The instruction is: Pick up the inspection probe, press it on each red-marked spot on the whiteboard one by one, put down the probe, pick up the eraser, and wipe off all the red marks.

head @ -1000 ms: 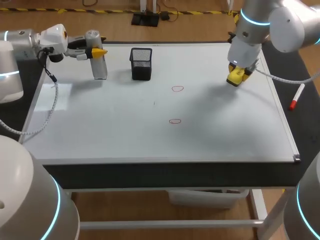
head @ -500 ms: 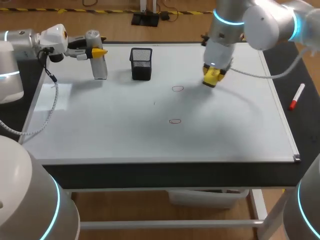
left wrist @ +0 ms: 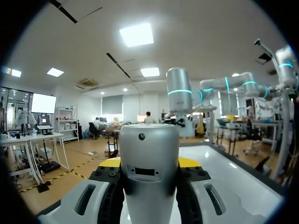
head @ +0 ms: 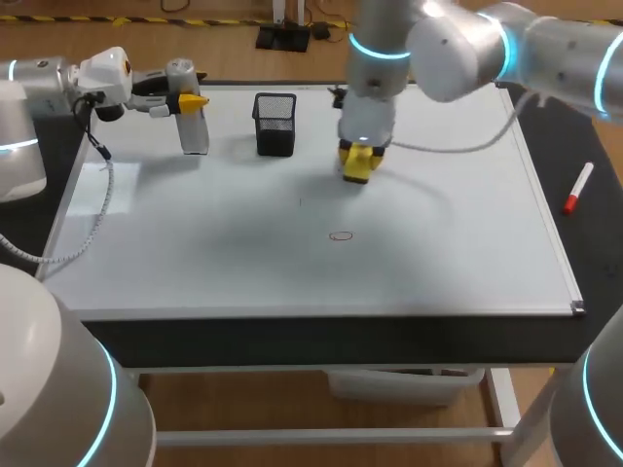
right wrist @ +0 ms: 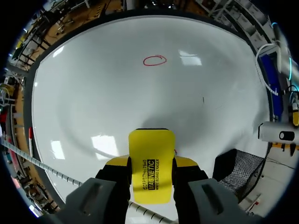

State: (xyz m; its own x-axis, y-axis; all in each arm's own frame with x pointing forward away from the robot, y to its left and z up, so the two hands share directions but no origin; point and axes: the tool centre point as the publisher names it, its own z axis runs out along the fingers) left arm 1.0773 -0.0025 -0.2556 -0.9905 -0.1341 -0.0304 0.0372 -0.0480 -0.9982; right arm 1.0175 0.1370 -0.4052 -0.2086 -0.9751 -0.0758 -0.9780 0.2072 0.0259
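right wrist view, eraser [right wrist: 151, 142] clamped in right claw [right wrist: 152, 164], red mark [right wrist: 154, 60] ahead, left claw [left wrist: 149, 163] gripping probe [left wrist: 149, 137]

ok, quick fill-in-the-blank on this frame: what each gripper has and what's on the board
1. The right gripper is shut on a ____ rectangular eraser.
2. The left gripper is shut on a silver cylindrical probe, which stands beside the ____ mesh cup.
3. In the head view, ____ red oval mark shows uncovered on the whiteboard.

Missing words: yellow; black; one.
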